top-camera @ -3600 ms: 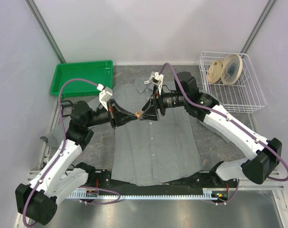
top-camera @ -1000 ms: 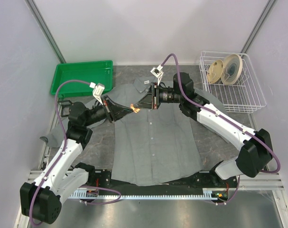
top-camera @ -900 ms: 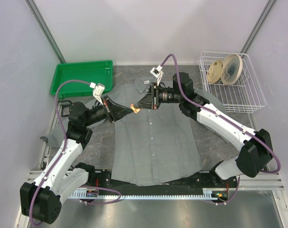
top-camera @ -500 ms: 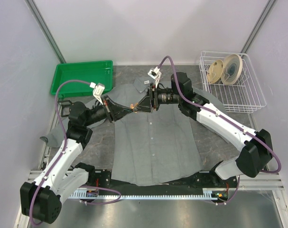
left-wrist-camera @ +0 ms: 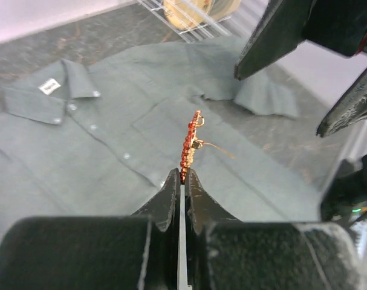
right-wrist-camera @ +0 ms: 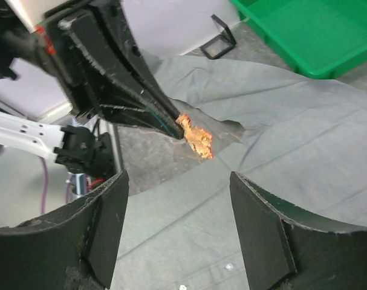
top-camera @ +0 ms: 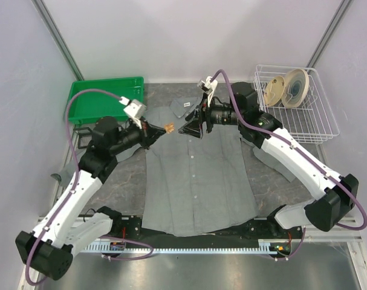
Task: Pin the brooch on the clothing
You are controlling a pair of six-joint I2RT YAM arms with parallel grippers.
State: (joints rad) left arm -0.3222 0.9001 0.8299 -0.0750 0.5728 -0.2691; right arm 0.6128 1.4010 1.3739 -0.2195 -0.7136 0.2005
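Two arms meet over the shirt's [top-camera: 195, 181] collar end near the bench's [top-camera: 162, 93] far edge — the left end effector [left-wrist-camera: 181, 176] pinched shut on the brooch [left-wrist-camera: 190, 142], whose long axis points from those tips at the right end effector [right-wrist-camera: 177, 181], gaping and empty just beyond.

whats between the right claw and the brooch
Nothing, just air over the shirt; the left claw holds the brooch before the open right claw. Right wrist view shows it.

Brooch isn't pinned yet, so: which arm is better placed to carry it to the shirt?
Left: the left gripper is shut on the brooch above the shirt; the right gripper is open, empty.
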